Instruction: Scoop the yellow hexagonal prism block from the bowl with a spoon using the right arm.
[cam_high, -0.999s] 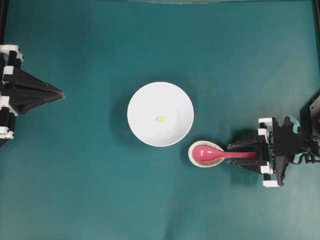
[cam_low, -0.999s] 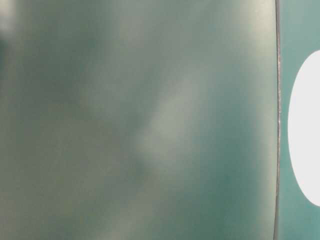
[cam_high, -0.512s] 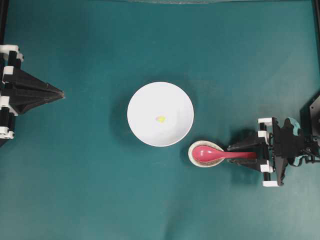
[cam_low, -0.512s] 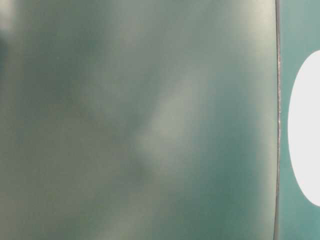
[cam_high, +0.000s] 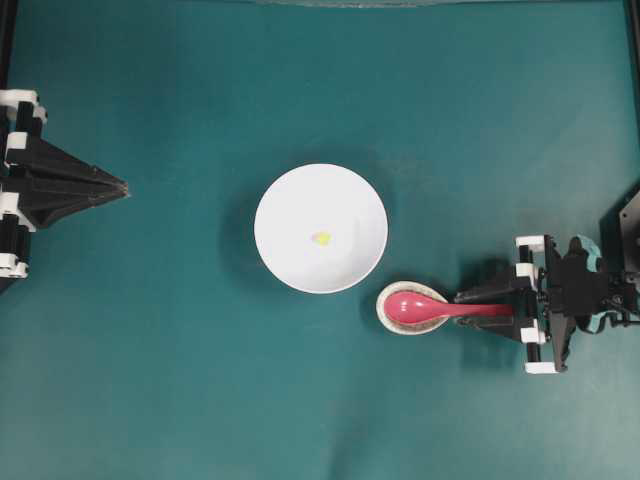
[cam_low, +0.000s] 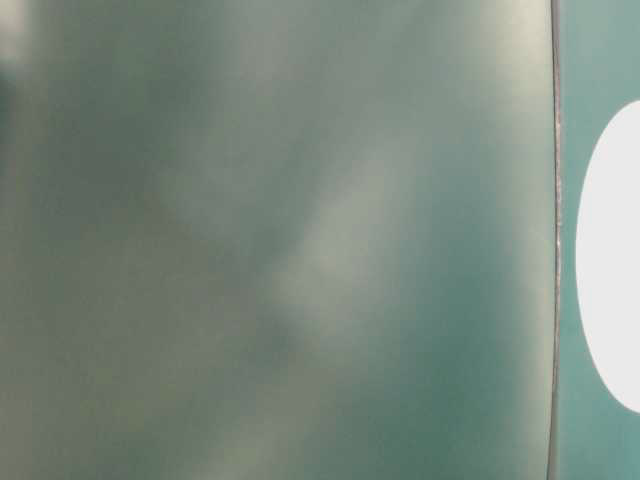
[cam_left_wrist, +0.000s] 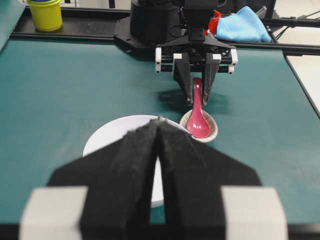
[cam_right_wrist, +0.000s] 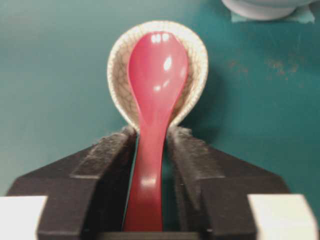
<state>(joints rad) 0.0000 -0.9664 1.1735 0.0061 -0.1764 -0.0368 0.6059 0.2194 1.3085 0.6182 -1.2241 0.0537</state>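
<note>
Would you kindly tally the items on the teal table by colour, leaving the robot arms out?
White: 1, the bowl
Yellow: 1, the hexagonal prism block in the bowl
Pink-red: 1, the spoon
Speckled grey-white: 1, the spoon rest
Total: 4

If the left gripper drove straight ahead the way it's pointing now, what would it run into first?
Likely nothing on the table: the left gripper points across the table toward the bowl with only bare mat between. It is level and well above the table, so it would pass over the rim.

Table-level view mostly grey-green blur; large round white bowl (cam_low: 612, 255) cut by right edge. Tiny yellow block (cam_high: 321, 238): shape too small to tell overhead.
</note>
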